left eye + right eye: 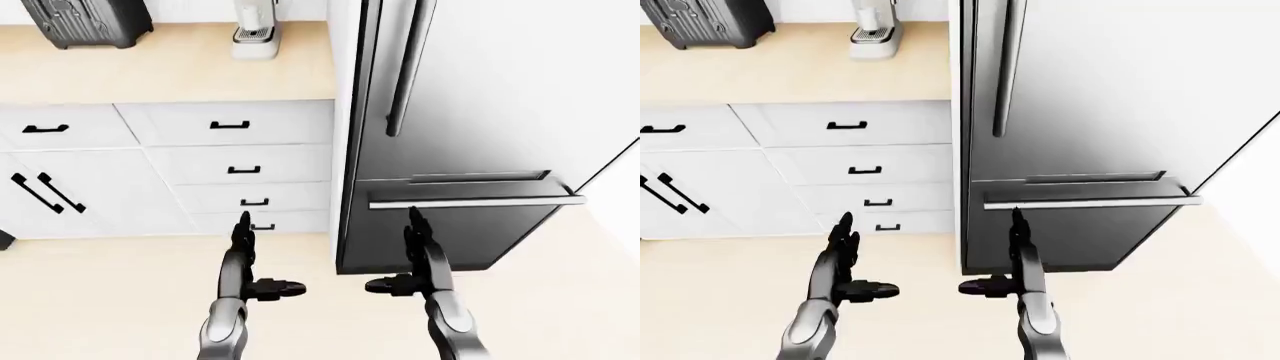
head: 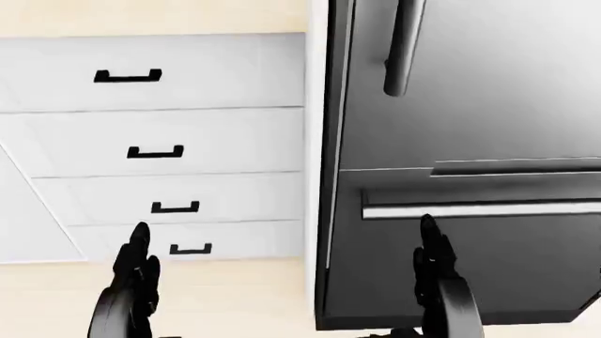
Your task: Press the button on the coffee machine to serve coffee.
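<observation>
Up at the left-eye view's top edge, the coffee machine point(image 1: 255, 34) stands on the wooden counter point(image 1: 180, 71) near the steel fridge point(image 1: 480, 127), above white drawers point(image 1: 235, 165), while left hand point(image 1: 243, 251) and right hand point(image 1: 420, 251) hover open-fingered over bare floor point(image 1: 110, 300).

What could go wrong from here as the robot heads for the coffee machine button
1. The coffee machine sits at the top edge of the left-eye view, cut off, with no button visible, so a press could land on the wrong spot.
2. The fridge stands right beside it; the right hand could clip its handle when raised.
3. The dark appliance shares the counter; the left hand could brush it.
</observation>
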